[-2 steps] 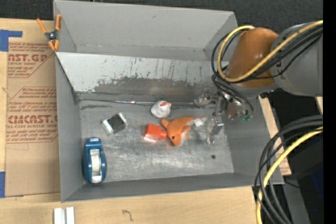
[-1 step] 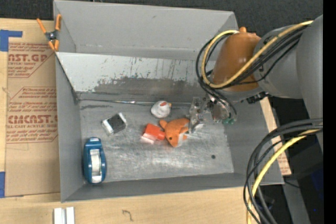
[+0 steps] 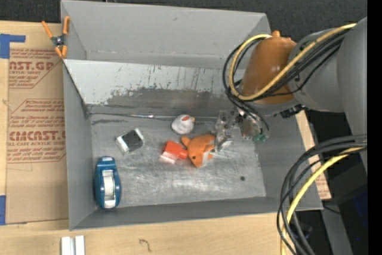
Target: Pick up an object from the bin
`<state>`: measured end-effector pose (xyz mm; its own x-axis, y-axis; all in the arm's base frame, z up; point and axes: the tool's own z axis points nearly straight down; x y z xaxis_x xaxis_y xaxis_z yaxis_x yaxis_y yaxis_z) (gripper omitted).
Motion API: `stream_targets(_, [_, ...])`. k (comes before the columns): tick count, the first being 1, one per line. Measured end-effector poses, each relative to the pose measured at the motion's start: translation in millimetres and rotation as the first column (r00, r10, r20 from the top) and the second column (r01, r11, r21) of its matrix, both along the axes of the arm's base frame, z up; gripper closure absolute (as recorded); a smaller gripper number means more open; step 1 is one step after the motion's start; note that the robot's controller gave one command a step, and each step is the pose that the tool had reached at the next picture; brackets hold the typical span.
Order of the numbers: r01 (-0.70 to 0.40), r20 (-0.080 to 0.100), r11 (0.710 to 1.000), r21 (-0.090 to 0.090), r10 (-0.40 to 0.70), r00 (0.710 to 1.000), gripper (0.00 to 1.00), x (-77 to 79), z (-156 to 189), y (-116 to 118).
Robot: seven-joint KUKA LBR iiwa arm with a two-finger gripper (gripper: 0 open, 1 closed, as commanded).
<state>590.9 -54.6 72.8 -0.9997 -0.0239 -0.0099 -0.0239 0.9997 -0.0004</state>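
Observation:
My gripper (image 3: 224, 139) hangs low at the right of the bin floor, its metal fingers just right of an orange toy (image 3: 200, 148) and touching or almost touching its right end. Whether the toy sits between them I cannot make out. Left of the toy lies a small orange and white piece (image 3: 172, 153). A white round thing with a red spot (image 3: 182, 123) rests a little behind them, near the back wall.
A small grey and black block (image 3: 130, 140) lies at the left middle of the floor. A blue and white tape dispenser (image 3: 106, 183) sits in the front left corner. The arm with its orange cover and yellow cables comes in from the right.

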Motion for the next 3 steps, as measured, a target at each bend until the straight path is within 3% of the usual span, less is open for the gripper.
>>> stream_targets(1, [-0.006, -0.015, 1.0, 0.001, 0.006, 1.0, 1.0, -5.4, 49, 7])
stream_targets(2, [-0.015, -0.001, 1.0, -0.001, 0.015, 1.0, 1.0, 0.8, 79, 8])
stream_targets(3, [-0.036, -0.013, 0.999, 0.0, 0.036, 0.999, 1.0, -4.3, 134, 6])
